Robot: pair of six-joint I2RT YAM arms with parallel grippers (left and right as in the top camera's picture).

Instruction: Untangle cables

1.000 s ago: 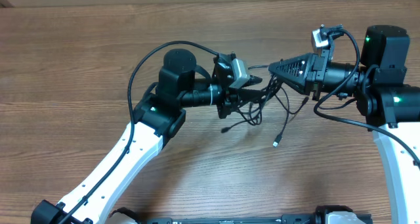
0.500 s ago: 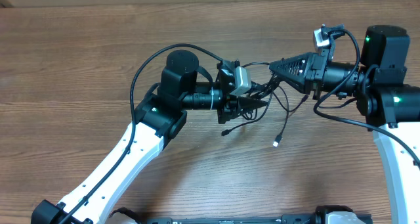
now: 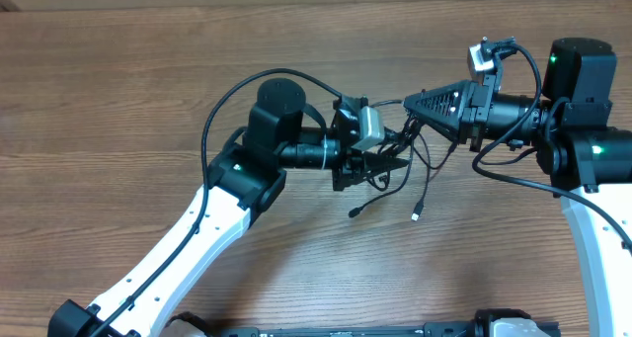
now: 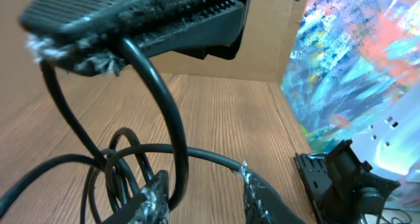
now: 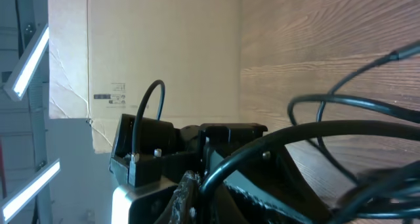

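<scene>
Where the two arms meet over the wooden table (image 3: 118,100), the cables (image 4: 172,129) sit bunched between both grippers.
From overhead, the right gripper (image 3: 409,102) is closed to a point over the tangle, and a silver-tipped plug (image 3: 416,215) hangs in the air nearby. Only the left wrist view shows that closed tip pinching two strands, while the left gripper (image 4: 200,188) stands partly open, a cable looping loosely through its gap. Both wrist views show a cardboard wall (image 5: 164,53).
</scene>
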